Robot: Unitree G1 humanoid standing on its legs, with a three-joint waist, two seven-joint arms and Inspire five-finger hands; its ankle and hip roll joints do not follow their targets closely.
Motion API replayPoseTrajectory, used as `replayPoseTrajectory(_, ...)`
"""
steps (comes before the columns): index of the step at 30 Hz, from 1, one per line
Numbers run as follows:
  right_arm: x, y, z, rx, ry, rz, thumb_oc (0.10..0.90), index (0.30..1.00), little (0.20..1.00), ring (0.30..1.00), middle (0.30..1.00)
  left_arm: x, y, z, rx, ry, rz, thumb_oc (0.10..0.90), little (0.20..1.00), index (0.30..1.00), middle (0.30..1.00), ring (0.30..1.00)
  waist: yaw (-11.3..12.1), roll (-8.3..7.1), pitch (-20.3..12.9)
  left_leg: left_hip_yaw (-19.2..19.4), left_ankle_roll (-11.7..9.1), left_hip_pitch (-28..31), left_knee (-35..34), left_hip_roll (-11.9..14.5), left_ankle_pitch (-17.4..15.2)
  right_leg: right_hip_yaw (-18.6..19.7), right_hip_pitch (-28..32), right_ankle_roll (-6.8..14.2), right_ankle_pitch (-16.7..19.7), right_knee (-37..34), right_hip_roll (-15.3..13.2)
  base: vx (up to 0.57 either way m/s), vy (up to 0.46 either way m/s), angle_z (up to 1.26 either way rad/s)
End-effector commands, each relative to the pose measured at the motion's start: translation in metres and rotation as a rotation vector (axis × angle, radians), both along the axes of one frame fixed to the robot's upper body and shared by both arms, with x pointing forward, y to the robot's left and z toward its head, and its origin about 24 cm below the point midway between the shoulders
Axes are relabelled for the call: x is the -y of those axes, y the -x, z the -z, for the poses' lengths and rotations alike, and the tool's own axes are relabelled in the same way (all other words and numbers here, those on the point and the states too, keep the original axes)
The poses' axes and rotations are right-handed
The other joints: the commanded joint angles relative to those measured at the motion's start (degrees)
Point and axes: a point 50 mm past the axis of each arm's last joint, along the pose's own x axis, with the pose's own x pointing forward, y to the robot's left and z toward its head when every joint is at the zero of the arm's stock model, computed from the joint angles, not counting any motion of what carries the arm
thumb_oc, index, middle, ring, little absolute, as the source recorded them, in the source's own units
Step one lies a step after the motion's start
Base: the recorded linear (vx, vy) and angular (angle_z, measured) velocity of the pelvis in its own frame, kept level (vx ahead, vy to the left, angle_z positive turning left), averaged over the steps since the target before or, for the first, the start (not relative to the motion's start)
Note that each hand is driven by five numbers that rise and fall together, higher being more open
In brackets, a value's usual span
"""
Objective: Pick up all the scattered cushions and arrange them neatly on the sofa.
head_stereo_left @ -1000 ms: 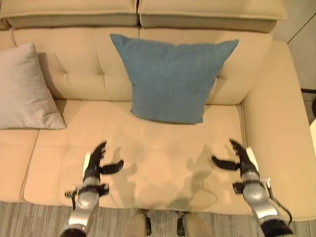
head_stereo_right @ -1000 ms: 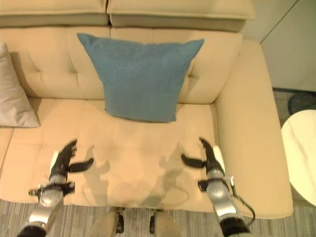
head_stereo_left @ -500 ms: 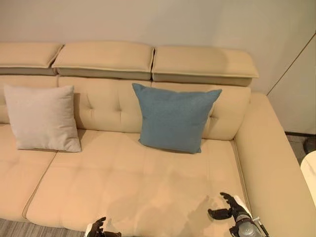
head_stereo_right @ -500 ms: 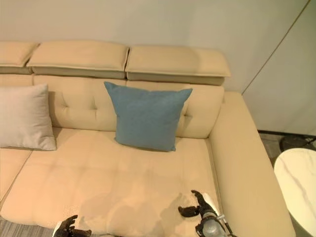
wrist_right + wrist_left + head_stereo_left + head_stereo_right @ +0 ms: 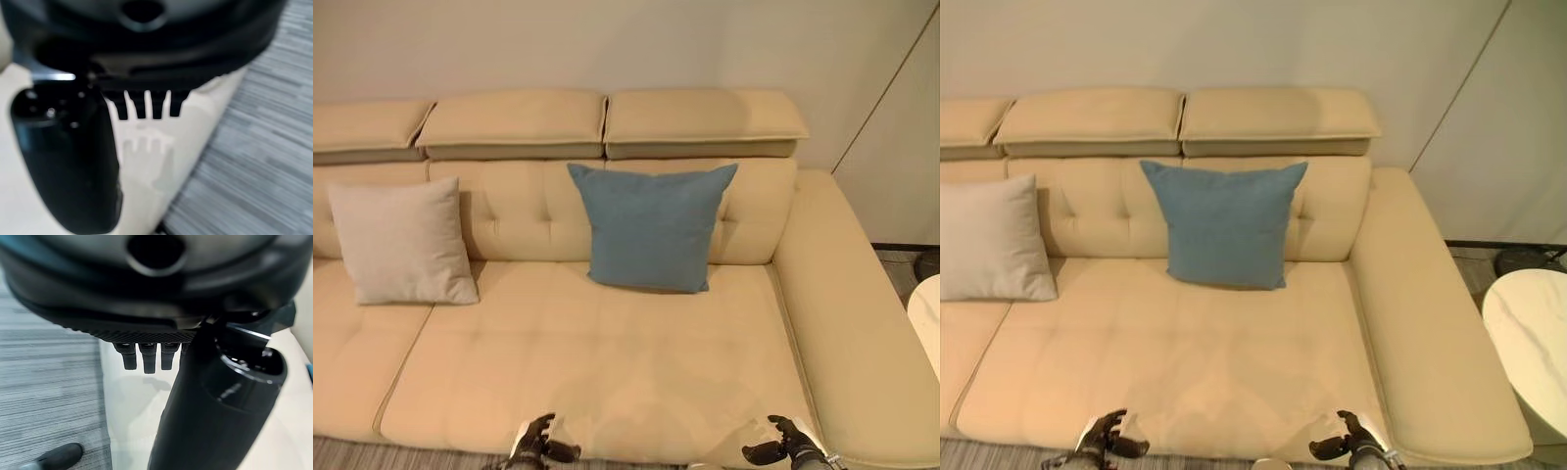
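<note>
A blue cushion (image 5: 652, 228) leans upright against the back of the beige sofa (image 5: 607, 362), right of the middle. A light grey cushion (image 5: 403, 241) leans upright against the backrest at the left. My left hand (image 5: 536, 450) hangs at the sofa's front edge, open and holding nothing. At the same front edge further right, my right hand (image 5: 781, 450) is also open with nothing in it. In the wrist views the left hand's fingers (image 5: 144, 357) and the right hand's fingers (image 5: 144, 104) point down over the seat edge.
The sofa's chaise arm (image 5: 842, 294) runs forward on the right. A round white table (image 5: 1528, 343) stands at the far right. Grey striped carpet (image 5: 44, 382) lies in front of the sofa. A dark shoe tip (image 5: 56, 458) shows on the carpet.
The camera has tilted up and back, so more of the sofa now shows. Both hands have dropped from over the seat to the sofa's front edge.
</note>
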Motion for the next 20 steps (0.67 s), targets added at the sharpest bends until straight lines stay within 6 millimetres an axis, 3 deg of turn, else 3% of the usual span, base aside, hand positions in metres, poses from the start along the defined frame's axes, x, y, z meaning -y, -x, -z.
replayPoseTrajectory(1,0.005,-0.023,-0.011,0.078,0.046,0.018,0.8,0.9,0.9,0.9,0.9,-0.02,0.004,-0.003,0.009,-0.083,0.014,0.8,0.9,0.9,0.9,0.9,0.88,-2.36,0.76,-1.45,1.42,1.55,1.76,-4.49,-5.88,0.79,-4.44,6.2,0.24,-0.73,0.11,-0.34,0.167,-0.04)
replayPoseTrajectory(5,0.0,-0.024,-0.009,0.062,0.04,0.005,0.8,0.9,0.9,0.9,0.9,-0.027,0.005,-0.003,-0.011,-0.124,0.021,0.8,0.9,0.9,0.9,0.9,1.08,-2.95,2.42,-1.07,2.46,0.09,0.63,-5.35,-4.01,1.62,-6.52,8.1,1.85,-0.91,-1.26,-0.29,0.097,-0.13)
replayPoseTrajectory(6,-0.002,-0.025,-0.008,0.057,0.034,0.002,0.8,0.9,0.9,0.9,0.9,-0.033,0.008,-0.003,-0.026,-0.137,0.001,0.8,0.9,0.9,0.9,0.9,1.46,-2.74,3.08,-0.51,2.93,-1.36,0.52,-5.07,-2.86,3.37,-6.32,7.62,-0.64,1.98,-0.9,-0.25,0.06,-0.14)
replayPoseTrajectory(13,-0.004,-0.007,0.001,0.004,0.015,0.041,0.8,0.9,0.9,0.9,0.9,-0.044,0.031,0.003,-0.111,-0.164,-0.041,0.8,0.9,0.9,0.9,0.9,4.1,-1.28,1.8,0.6,4.04,-3.85,-1.15,-3.47,0.37,3.85,-1.42,4.85,-8.67,15.03,-0.45,-0.16,0.025,-0.2)
replayPoseTrajectory(15,-0.009,-0.005,0.003,0.001,0.001,0.044,0.8,0.9,0.9,0.9,0.9,-0.045,0.033,0.003,-0.11,-0.16,-0.062,0.8,0.9,0.9,0.9,0.9,6.01,-1.78,0.06,2.37,3.54,-5.41,-2.15,-3.22,1.54,1.46,4.06,5.17,-9.46,11.9,-1.54,-0.11,-0.08,-0.1)
replayPoseTrajectory(20,-0.014,-0.009,0.003,0.015,-0.012,0.048,0.8,0.9,0.9,0.9,0.9,-0.044,0.032,0.003,-0.103,-0.151,-0.082,0.8,0.9,0.9,0.9,0.9,6.24,-2.38,-1.82,3.69,2.25,-5.54,-5.89,-2.6,4.23,1.45,6.31,5.84,-10.23,5.94,-0.34,-0.04,-0.088,-0.15)
